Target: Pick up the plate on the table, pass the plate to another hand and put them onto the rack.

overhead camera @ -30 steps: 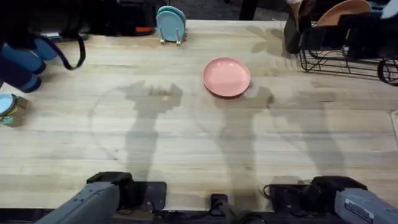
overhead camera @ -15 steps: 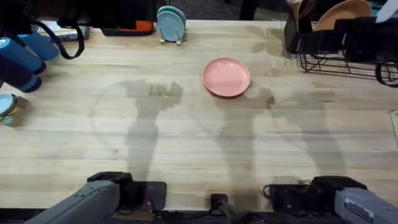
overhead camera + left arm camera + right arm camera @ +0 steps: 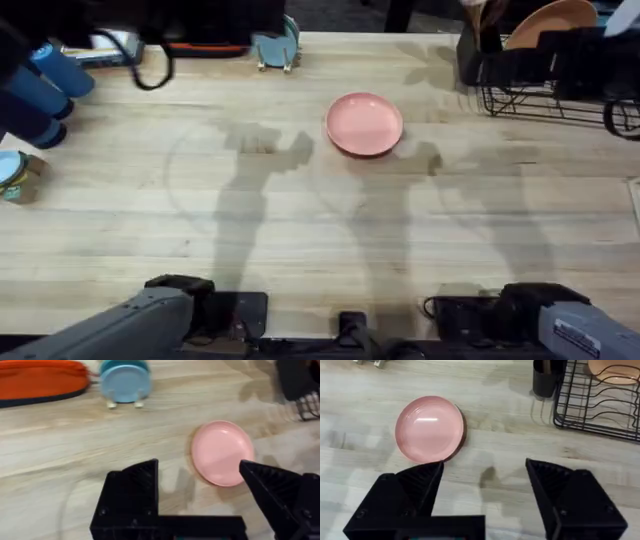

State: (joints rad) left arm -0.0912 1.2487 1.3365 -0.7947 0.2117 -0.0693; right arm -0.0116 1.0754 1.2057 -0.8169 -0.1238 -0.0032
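Note:
The pink plate (image 3: 364, 124) lies flat on the wooden table (image 3: 300, 230), right of centre toward the back. In the left wrist view the plate (image 3: 222, 452) sits just beyond my left gripper (image 3: 197, 465), which is open and empty above the wood. From the right wrist, the plate (image 3: 429, 427) lies ahead and to one side of my right gripper (image 3: 485, 464), also open and empty. The black wire rack (image 3: 555, 85) stands at the back right corner, and the rack (image 3: 600, 402) holds a peach-orange plate (image 3: 615, 370).
Light-blue plates on a small wooden stand (image 3: 275, 42) stand at the back centre-left, next to an orange item (image 3: 40, 377). Blue cylinders (image 3: 40, 90) and a small tin (image 3: 12, 172) sit at the far left. A dark holder (image 3: 545, 377) stands beside the rack.
The left arm's dark shape and its shadow on the table have shifted right, toward the plate. The plate has not moved.

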